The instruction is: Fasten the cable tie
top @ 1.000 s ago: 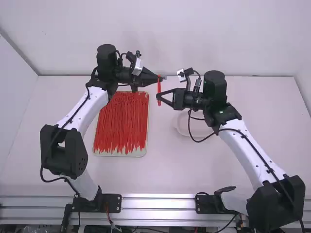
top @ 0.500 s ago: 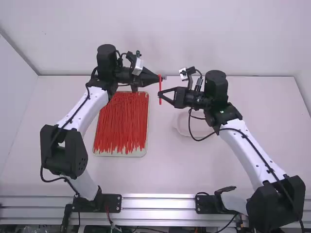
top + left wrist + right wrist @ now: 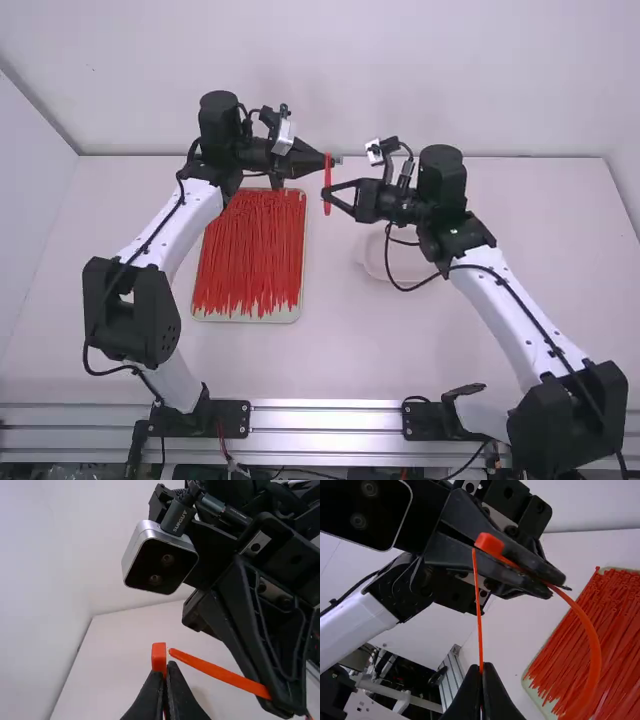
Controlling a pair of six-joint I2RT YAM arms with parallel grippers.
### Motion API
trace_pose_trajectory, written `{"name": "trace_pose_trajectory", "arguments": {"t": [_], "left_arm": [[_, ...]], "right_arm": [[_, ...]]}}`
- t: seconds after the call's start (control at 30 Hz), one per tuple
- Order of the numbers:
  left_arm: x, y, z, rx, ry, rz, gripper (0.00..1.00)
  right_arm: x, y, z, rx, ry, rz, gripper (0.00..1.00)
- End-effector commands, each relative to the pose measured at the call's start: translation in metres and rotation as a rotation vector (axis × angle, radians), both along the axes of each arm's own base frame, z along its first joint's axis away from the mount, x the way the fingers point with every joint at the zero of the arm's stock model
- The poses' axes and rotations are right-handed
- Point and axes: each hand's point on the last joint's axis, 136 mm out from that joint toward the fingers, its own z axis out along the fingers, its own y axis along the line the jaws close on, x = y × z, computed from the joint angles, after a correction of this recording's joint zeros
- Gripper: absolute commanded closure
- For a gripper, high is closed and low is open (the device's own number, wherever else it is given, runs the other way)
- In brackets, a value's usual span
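A single red cable tie point(image 3: 327, 180) hangs in the air between both grippers, above the table behind the tray. My left gripper point(image 3: 328, 160) is shut on the tie just under its square head point(image 3: 159, 655). My right gripper point(image 3: 329, 197) sits just below and right of it, shut on the thin tail point(image 3: 478, 610). In the right wrist view the strap point(image 3: 592, 635) bows out in a curve from the left gripper point(image 3: 555, 580), and the tail runs straight up to the head point(image 3: 487, 542). Whether the tip is inside the head I cannot tell.
A pale tray point(image 3: 299, 300) packed with a great many red cable ties point(image 3: 250, 255) lies on the white table, under the left arm. A clear round container point(image 3: 375, 262) stands beneath the right arm's forearm. The table's right and near parts are bare.
My right gripper has shifted only slightly sideways, taking the tie's tail with it. The left arm has kept still.
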Motion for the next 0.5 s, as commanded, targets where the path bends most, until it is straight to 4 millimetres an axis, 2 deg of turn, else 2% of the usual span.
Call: {"name": "trace_pose_trajectory", "arguments": {"t": [0.0, 0.47], "left_arm": [[-0.0051, -0.001, 0.004, -0.005, -0.03, -0.016, 0.98], [-0.0044, -0.0009, 0.0117, -0.015, -0.059, -0.014, 0.98]], "right_arm": [[0.003, -0.005, -0.0061, -0.004, 0.024, -0.016, 1.0], [0.001, -0.0037, -0.0062, -0.002, 0.027, -0.006, 1.0]]}}
